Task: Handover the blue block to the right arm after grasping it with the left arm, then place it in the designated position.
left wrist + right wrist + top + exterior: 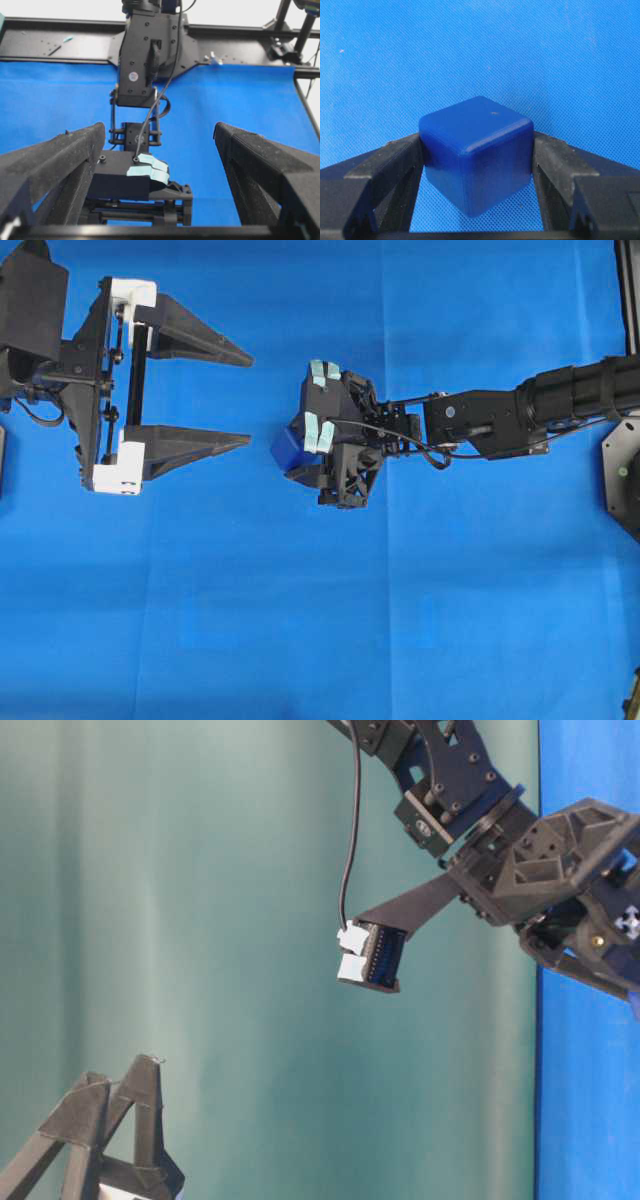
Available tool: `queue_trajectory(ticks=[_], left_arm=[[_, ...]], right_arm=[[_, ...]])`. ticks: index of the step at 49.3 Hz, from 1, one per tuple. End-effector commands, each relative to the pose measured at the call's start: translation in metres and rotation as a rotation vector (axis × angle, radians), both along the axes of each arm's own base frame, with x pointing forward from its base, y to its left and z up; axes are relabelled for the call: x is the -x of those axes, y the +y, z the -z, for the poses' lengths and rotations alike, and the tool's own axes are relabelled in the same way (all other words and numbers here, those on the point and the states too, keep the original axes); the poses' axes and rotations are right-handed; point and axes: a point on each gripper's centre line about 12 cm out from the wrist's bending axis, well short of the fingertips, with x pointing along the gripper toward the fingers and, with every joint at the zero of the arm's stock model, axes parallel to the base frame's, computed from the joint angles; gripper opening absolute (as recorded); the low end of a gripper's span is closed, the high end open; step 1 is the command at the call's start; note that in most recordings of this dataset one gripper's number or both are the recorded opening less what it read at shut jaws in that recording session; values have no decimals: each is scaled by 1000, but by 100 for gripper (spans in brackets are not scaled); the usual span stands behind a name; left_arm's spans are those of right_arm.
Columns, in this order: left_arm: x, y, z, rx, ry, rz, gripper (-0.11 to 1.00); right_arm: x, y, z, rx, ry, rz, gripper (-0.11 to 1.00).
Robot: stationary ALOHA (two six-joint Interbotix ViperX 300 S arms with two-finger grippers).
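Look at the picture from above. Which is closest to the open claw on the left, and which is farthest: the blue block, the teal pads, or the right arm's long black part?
1. blue block, nearest the left end effector.
2. teal pads, just behind the block.
3. right arm, far right.

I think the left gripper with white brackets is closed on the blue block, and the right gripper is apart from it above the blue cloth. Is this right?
Not quite: the holder is wrong. The right gripper is closed on the blue block, its fingers pressing both sides, as the right wrist view shows. The left gripper, with white brackets, stands open and apart from it above the blue cloth.
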Motion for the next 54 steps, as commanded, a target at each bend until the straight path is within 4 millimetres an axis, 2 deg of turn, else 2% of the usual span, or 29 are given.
queue_trajectory(ticks=[1, 24, 30, 33, 42, 49, 54], left_arm=[[6, 1, -16, -1, -49, -1, 93], [5, 1, -16, 2, -48, -3, 93], [5, 1, -16, 5, -49, -2, 93], [5, 1, -16, 5, -48, -2, 93], [5, 1, -16, 5, -49, -2, 93], [6, 1, -16, 3, -49, -2, 93], [7, 1, -16, 3, -51, -2, 93]], right_arm=[[-5, -1, -11, -2, -37, 4, 56], [-4, -4, -10, -3, -31, 11, 58], [-5, -3, -11, -3, -35, 10, 87], [-5, -4, -11, -3, -34, 11, 95], [-4, -4, -11, -2, -32, 11, 86], [-4, -3, -15, -4, -42, 12, 86], [-2, -3, -27, 2, -50, 13, 86]])
